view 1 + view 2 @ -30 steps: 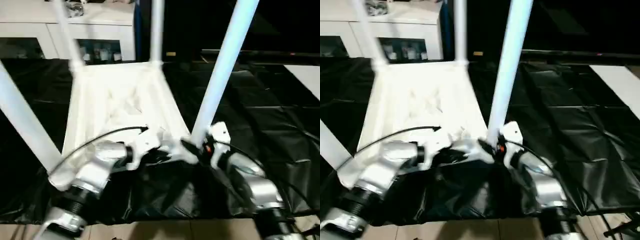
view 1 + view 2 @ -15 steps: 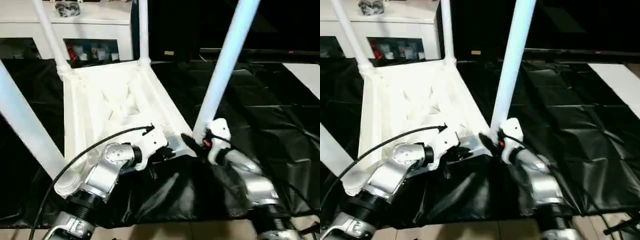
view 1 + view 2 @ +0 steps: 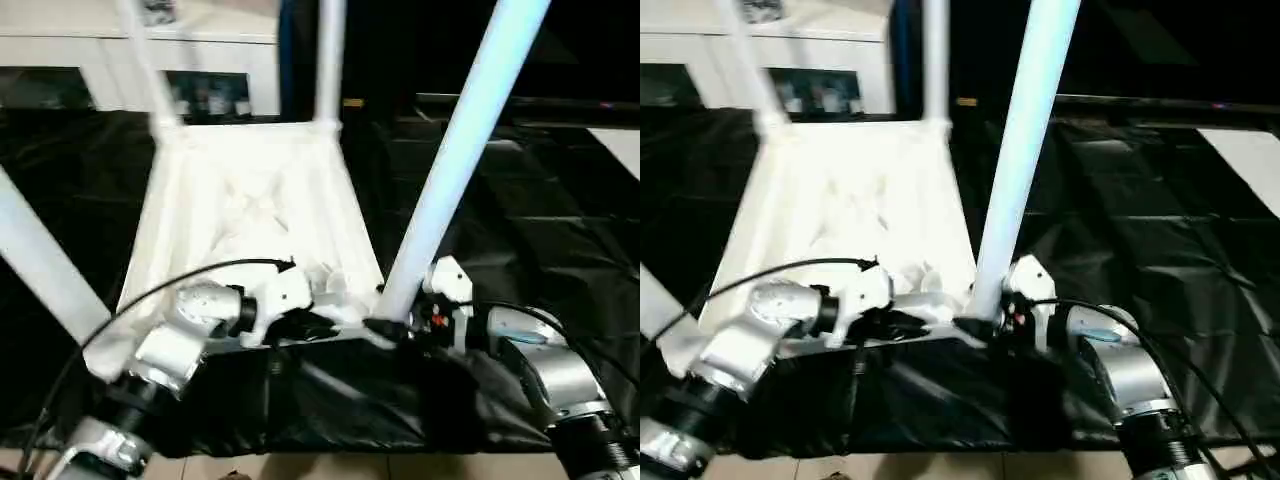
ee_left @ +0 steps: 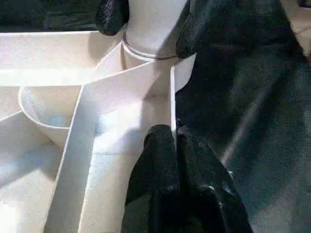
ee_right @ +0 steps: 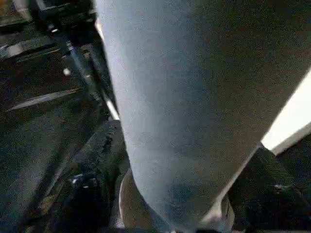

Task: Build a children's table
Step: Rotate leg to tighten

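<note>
Inverted white plastic ribbed tabletop (image 3: 250, 215) lies on black drape (image 3: 540, 230), legs up. Left gripper (image 4: 171, 145) pinched tight on rim rib. Right gripper (image 3: 392, 327) straddles near-right white tube leg (image 3: 450, 170). Final leg seating; next, press down.

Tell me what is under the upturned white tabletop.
The tabletop lies ribs-up on a black-draped work surface, which spreads out around it. What lies directly beneath the top is covered and cannot be seen.
</note>
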Robot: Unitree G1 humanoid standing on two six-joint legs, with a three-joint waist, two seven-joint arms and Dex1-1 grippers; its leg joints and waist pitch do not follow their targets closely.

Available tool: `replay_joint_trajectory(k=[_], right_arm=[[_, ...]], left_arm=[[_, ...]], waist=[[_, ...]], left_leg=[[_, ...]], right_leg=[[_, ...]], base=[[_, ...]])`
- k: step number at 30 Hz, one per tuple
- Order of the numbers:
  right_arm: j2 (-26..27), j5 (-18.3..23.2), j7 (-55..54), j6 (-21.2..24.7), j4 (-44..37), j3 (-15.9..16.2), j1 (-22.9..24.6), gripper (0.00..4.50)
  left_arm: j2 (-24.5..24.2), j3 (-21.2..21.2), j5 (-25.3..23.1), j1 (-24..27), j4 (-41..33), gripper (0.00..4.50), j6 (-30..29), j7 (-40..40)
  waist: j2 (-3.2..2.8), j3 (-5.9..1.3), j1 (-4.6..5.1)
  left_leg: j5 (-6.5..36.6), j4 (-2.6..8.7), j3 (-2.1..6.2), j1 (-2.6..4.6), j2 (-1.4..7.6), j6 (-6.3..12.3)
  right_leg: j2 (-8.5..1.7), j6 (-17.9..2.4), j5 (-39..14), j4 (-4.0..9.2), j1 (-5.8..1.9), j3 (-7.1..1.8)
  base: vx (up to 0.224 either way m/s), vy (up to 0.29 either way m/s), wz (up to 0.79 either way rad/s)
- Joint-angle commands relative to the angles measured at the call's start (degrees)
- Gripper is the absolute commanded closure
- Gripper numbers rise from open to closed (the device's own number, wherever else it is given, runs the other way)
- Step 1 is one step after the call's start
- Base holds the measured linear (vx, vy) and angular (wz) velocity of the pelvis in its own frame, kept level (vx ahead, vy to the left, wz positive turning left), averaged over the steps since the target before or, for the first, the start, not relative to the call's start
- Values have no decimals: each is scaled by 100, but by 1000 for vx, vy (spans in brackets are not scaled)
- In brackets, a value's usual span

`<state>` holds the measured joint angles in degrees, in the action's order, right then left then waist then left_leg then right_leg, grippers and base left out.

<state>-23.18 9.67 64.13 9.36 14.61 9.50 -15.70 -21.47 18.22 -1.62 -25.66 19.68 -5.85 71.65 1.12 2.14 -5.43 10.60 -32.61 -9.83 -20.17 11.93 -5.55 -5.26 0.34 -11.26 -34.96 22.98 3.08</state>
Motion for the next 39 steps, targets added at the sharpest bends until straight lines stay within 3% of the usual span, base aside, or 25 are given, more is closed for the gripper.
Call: replay_joint_trajectory(k=[1, 4, 5, 8, 16, 18, 20, 22, 25, 27, 31, 35, 36, 39], right_arm=[[-17, 70, 430, 74, -22, 361, 30, 180], [-39, 70, 523, 103, -29, 409, 18, 185], [-47, 56, 562, 93, -34, 429, 21, 212], [-42, 41, 579, 95, -61, 467, 54, 229], [105, 52, 371, 184, -81, 489, 178, 246], [237, 35, 90, 241, -34, 422, 197, 248], [510, -30, -453, 266, 86, 297, 200, 249], [738, -147, -939, 259, 252, 216, 170, 250], [1235, -299, -1845, 364, 577, 65, 78, 254], [1411, -316, -2107, 434, 656, 22, 47, 255], [2287, -610, -3653, 547, 1203, -197, -279, 255], [2544, -779, -4124, 418, 1542, -218, -500, 255], [2561, -857, -4131, 284, 1611, -176, -549, 200], [2544, -688, -3881, 308, 1495, -261, -537, 169]], left_arm=[[-15, 87, 107, -314, 53, 450, 238, 216], [-58, 80, 83, -385, 175, 450, 308, 266], [-72, 83, 74, -413, 228, 450, 334, 295], [-87, 94, 84, -447, 280, 450, 343, 350], [49, 62, 81, -473, 438, 450, 377, 58], [185, -11, 37, -481, 444, 450, 262, -281], [424, -93, 29, -466, 370, 450, 20, -691], [578, -66, -19, -421, 282, 450, -100, -899], [882, 57, -142, -334, 123, 450, -319, -1233], [995, 86, -186, -325, 102, 450, -395, -1370], [1537, 216, -388, -248, -94, 450, -833, -2088], [1762, 267, -457, -228, -151, 450, -934, -2323], [1801, 295, -471, -214, -177, 450, -917, -2332], [1755, 345, -440, -171, -235, 450, -787, -2207]], waist=[[3, -290, -2], [11, -296, -13], [12, -302, -30], [11, -306, -44], [3, -305, -55], [5, -289, -64], [19, -268, -70], [28, -261, -59], [37, -229, 27], [46, -233, 71], [31, -224, 171], [25, -225, 268], [26, -227, 269], [14, -248, 275]], left_leg=[[1210, 351, -37, 25, 104, 360], [1142, 345, -37, 14, 104, 344], [1084, 342, -35, 11, 104, 345], [1025, 338, -35, 8, 105, 332], [1049, 337, -34, 9, 101, 313], [1160, 348, -36, 14, 104, 280], [1411, 376, -33, 44, 106, 169], [1491, 396, -16, 29, 100, 90], [1802, 444, 26, 1, 80, -66], [1868, 439, 44, 0, 69, -67], [2034, 457, 62, 2, 65, -130], [2229, 454, 84, 3, 43, -119], [2257, 448, 80, 10, 41, -96], [2145, 463, 66, -8, 64, -14]], right_leg=[[-211, -1342, -712, 390, -275, -205], [-215, -1357, -601, 372, -289, -204], [-220, -1350, -561, 363, -296, -202], [-223, -1361, -483, 351, -298, -201], [-220, -1351, -514, 358, -301, -199], [-227, -1323, -688, 381, -294, -203], [-240, -1209, -1209, 438, -271, -208], [-251, -1058, -1607, 472, -272, -203], [-258, -717, -2466, 554, -245, -179], [-262, -593, -2711, 591, -232, -177], [-246, -528, -2843, 613, -176, -171], [-233, -443, -3009, 662, -164, -142], [-229, -436, -2998, 671, -156, -144], [-215, -566, -2456, 634, -170, -167]], base=[[0, 0, 0], [0, 0, 0], [0, 0, 0], [0, 0, 0], [0, 0, 0], [0, 0, 0], [0, 0, 0], [0, 0, 0], [0, 0, 0], [0, 0, 0], [0, 0, 0], [0, 0, 0], [0, 0, 0], [0, 0, 0]])
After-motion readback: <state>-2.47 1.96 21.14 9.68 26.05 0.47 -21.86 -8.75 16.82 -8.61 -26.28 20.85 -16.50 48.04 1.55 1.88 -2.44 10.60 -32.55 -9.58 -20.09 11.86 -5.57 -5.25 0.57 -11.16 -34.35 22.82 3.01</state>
